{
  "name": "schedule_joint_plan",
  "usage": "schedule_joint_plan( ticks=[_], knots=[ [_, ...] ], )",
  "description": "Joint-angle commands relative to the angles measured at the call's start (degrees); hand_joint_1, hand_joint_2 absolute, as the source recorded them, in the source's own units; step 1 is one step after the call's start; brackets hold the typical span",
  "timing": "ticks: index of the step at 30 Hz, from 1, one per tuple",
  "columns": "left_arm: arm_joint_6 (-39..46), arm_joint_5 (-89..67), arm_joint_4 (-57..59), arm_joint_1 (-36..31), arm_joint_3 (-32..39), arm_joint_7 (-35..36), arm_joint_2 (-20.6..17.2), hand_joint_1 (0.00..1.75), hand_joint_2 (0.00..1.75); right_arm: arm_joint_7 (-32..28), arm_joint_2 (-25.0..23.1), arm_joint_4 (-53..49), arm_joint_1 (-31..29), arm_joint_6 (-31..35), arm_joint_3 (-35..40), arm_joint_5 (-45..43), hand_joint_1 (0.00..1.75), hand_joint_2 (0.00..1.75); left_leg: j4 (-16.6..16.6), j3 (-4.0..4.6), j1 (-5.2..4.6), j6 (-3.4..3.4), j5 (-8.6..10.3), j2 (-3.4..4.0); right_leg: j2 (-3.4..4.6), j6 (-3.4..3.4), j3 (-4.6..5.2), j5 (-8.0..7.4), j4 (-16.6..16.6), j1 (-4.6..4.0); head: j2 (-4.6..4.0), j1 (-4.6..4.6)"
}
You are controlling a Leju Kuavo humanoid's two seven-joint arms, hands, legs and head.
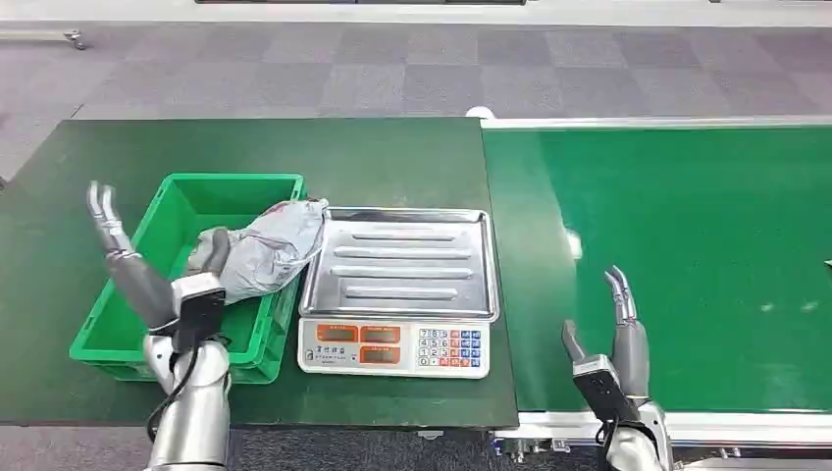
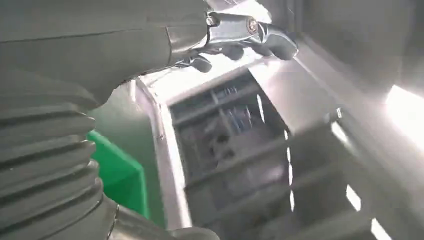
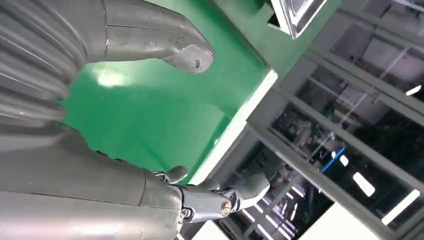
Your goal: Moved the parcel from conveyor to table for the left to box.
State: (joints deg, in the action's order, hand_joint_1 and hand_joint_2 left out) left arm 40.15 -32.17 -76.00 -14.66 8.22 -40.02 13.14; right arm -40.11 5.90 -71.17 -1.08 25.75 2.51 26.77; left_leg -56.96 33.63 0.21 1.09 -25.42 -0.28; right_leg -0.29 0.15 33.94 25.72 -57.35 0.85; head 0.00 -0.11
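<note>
The parcel (image 1: 263, 251), a crumpled grey plastic bag, lies in the green box (image 1: 122, 316) with one end draped over the box's right rim against the scale tray. My left hand (image 1: 123, 260) is raised above the box's left side, fingers straight and apart, holding nothing. In the left wrist view the left hand (image 2: 150, 40) shows stretched fingers with nothing in them. My right hand (image 1: 613, 348) stands upright over the near edge of the green conveyor (image 1: 687, 245), fingers spread, nothing in it. The right wrist view shows the right hand (image 3: 150, 75) bare above the conveyor belt (image 3: 150, 115).
An electronic scale (image 1: 397, 345) with a steel tray (image 1: 400, 263) sits on the dark green table (image 1: 392, 157) between the box and the conveyor. The conveyor's white frame (image 1: 648, 123) runs along its far edge. Grey carpet lies beyond.
</note>
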Motion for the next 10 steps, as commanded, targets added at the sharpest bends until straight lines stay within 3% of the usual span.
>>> schedule_joint_plan(
  ticks=[1,3,4,6,8,10],
  knots=[
    [-22.0,25.7,4.8,-1.4,-19.9,2.1,-9.8,0.0,1.75,0.1,4.2,4.6,-4.9,0.8,5.8,-6.4,0.0,1.75,0.1,-0.07,0.0,-0.05,0.03,-0.11,-0.15,-0.02,-0.1,0.0,0.1,0.0,0.0,0.0],
    [-31.8,28.8,7.0,-2.1,-21.4,1.8,-10.7,0.0,1.75,0.1,4.8,6.3,-7.4,-0.1,7.2,-7.3,0.0,1.75,0.1,-0.01,0.01,-0.07,0.04,-0.09,-0.14,0.0,-0.06,-0.03,0.1,0.0,0.0,0.0],
    [-44.0,34.0,10.5,-2.8,-21.7,1.0,-10.4,0.0,1.75,0.1,4.8,8.5,-9.7,-1.6,8.3,-8.6,0.0,1.75,0.0,0.04,0.01,-0.07,0.01,0.04,-0.02,0.03,0.02,-0.03,0.1,-0.01,0.0,0.0],
    [-45.1,34.5,12.1,-3.0,-21.3,0.0,-9.7,0.0,1.75,0.1,4.5,9.8,-10.9,-2.1,8.4,-8.9,0.0,1.75,0.0,-0.01,-0.02,-0.11,0.02,0.2,0.12,0.06,-0.05,-0.09,0.1,0.01,0.0,0.02],
    [-56.7,37.0,16.6,-4.7,-22.9,0.0,-10.0,0.0,1.75,0.1,4.5,10.6,-11.6,-3.9,8.8,-11.3,0.0,1.75,0.0,-0.07,-0.01,-0.1,-0.02,0.25,0.2,0.05,-0.07,-0.12,0.1,0.02,0.0,0.0],
    [-61.1,36.8,16.6,-4.9,-23.6,0.0,-10.5,0.0,1.75,0.1,4.6,10.3,-11.8,-4.9,9.1,-12.0,0.0,1.75,0.0,-0.1,0.01,-0.08,-0.01,0.29,0.29,0.06,-0.04,-0.13,0.1,0.03,0.0,0.0]
  ],
)
